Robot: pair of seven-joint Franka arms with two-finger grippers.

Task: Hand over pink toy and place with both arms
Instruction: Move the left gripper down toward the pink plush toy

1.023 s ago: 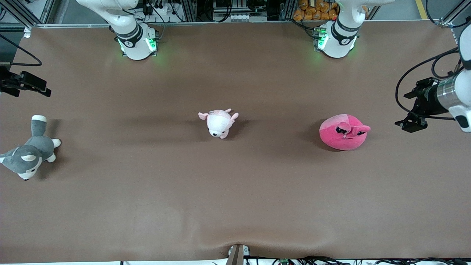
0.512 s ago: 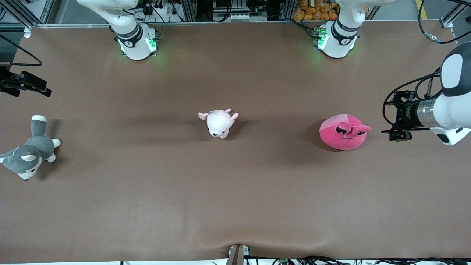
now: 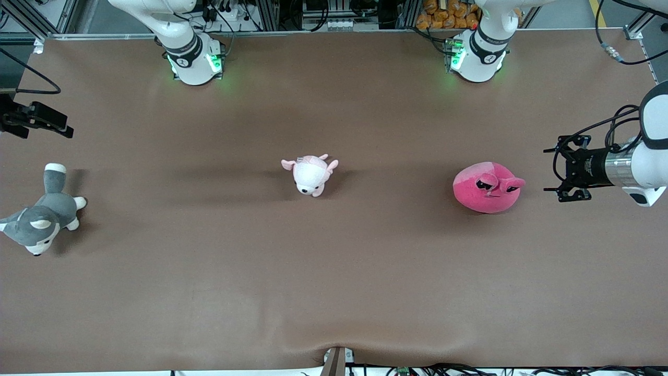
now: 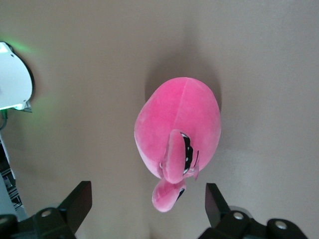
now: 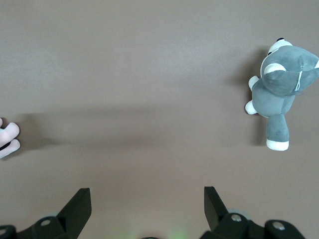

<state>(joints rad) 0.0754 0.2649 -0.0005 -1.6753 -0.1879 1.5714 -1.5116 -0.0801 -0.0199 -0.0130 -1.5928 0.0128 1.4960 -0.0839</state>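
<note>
The pink toy [image 3: 488,187], a round hot-pink plush with sleepy black eyes, lies on the brown table toward the left arm's end. It fills the middle of the left wrist view [image 4: 179,132]. My left gripper [image 3: 550,170] is open and empty. It hangs over the table just beside the toy, toward the left arm's end, and points at it without touching. In the left wrist view the left gripper [image 4: 148,203] has one eye bump between its spread fingers. My right gripper [image 3: 65,128] waits open and empty over the right arm's end of the table, and it shows in its own view [image 5: 147,206].
A small pale pink-and-white plush [image 3: 310,175] lies mid-table; its paws show in the right wrist view [image 5: 7,137]. A grey-and-white husky plush [image 3: 39,216] lies at the right arm's end, also in the right wrist view [image 5: 281,84]. The arm bases [image 3: 195,60] stand along the table's edge farthest from the camera.
My left arm has lowered and turned its open gripper, still well above the pink toy. The right arm and all plushes have not moved.
</note>
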